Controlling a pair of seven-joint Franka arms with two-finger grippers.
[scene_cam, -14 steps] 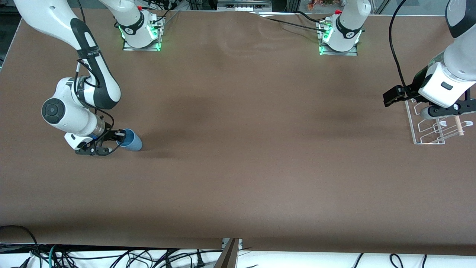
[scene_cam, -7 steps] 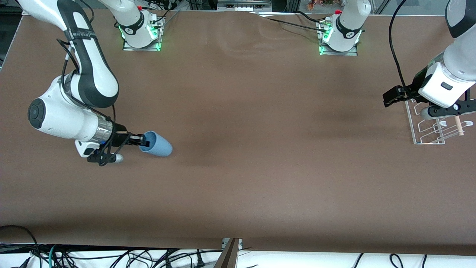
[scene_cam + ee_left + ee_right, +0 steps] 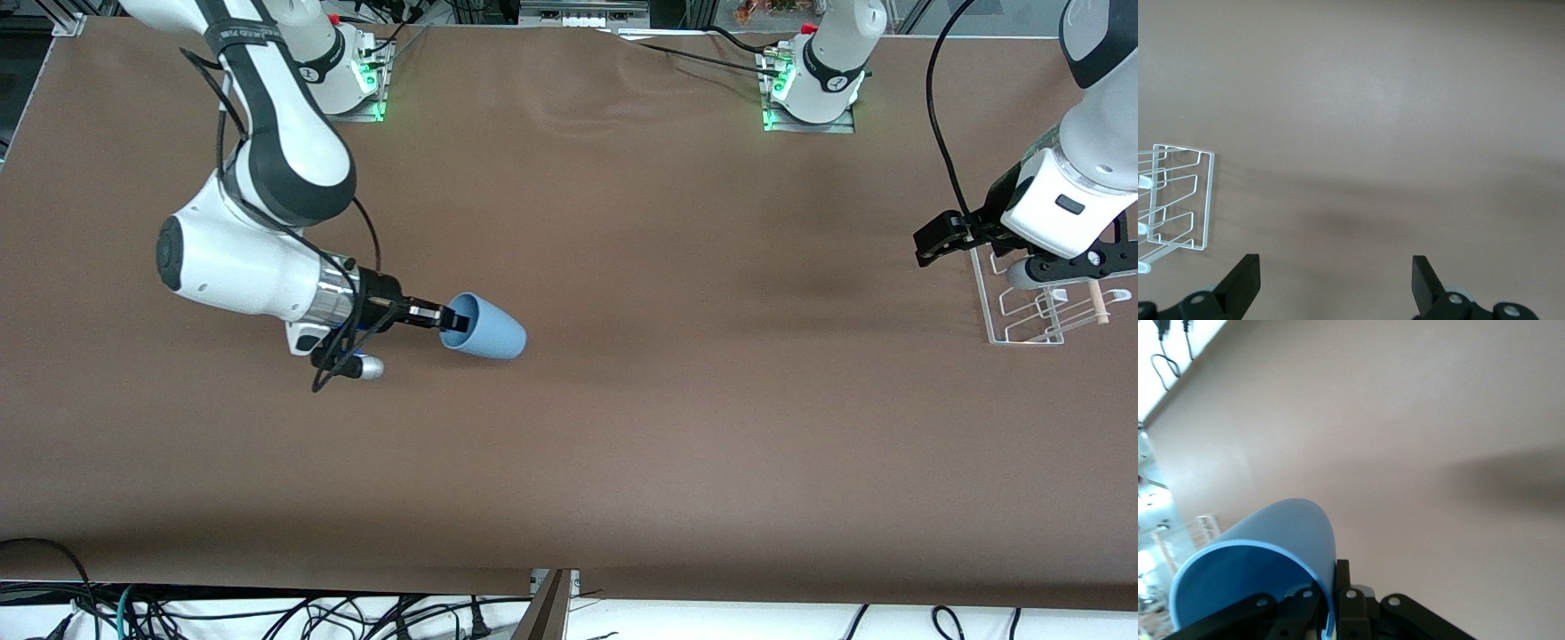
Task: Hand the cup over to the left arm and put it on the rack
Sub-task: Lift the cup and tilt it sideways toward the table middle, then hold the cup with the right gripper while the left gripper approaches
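The light-blue cup (image 3: 487, 329) lies on its side in the air, its closed end pointing toward the left arm's end of the table. My right gripper (image 3: 447, 318) is shut on its rim, with one finger inside the cup (image 3: 1265, 567) and one outside; it hangs over the table's right-arm half. My left gripper (image 3: 1063, 264) hovers over the wire rack (image 3: 1022, 313) at the left arm's end, waiting. In the left wrist view its fingers (image 3: 1245, 283) stand wide open with nothing between them, and the rack (image 3: 1179, 200) shows beside them.
A light wooden rod (image 3: 1096, 299) lies across the rack. A thick black cable (image 3: 941, 116) loops from the left arm's wrist up over the table. The brown table cover (image 3: 676, 418) spans the table, with cables past its front edge.
My right arm has lifted the cup and carried it toward the middle of the table, and its wrist has tilted partway outward. The left arm has barely moved.
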